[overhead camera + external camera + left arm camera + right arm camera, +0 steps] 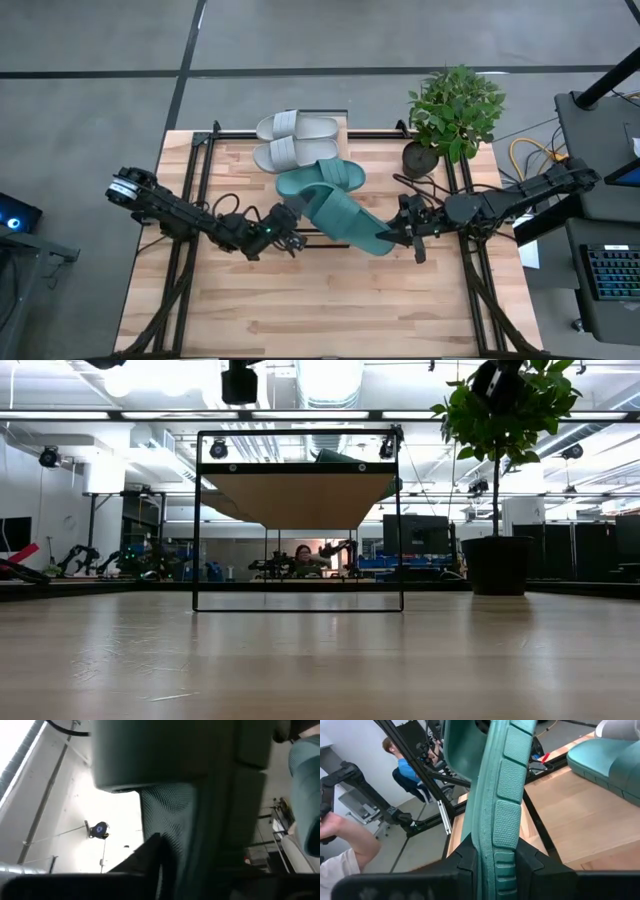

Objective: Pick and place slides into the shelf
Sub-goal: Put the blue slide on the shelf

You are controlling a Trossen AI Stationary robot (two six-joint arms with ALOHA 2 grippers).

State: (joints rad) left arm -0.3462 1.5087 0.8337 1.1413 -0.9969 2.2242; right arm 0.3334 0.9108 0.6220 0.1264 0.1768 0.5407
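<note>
Two pale slides lie side by side on the far end of the shelf, soles down. One teal slide lies just in front of them. The other teal slide hangs slanted above the shelf top between my two grippers. My right gripper is shut on its near-right end. My left gripper is at its left end, which fills the left wrist view. In the low view the shelf's plank shows from below. My left gripper is on the teal slide's left end; one dark fingertip lies against the dimpled foam. The slide itself hides the other finger and the rest of the hold. It comes in about level from the table's left. My right gripper pinches the teal slide's end between its two fingers, one on the ribbed sole, one on the upper face. The fingers come about level from the table's right, along the slide. The slide is tilted, upper face up, clear of the shelf top.
A potted plant stands at the table's far right corner, close to my right arm. The table's dark frame runs along the left. People are beyond the table. Bare tabletop lies toward the near edge.
</note>
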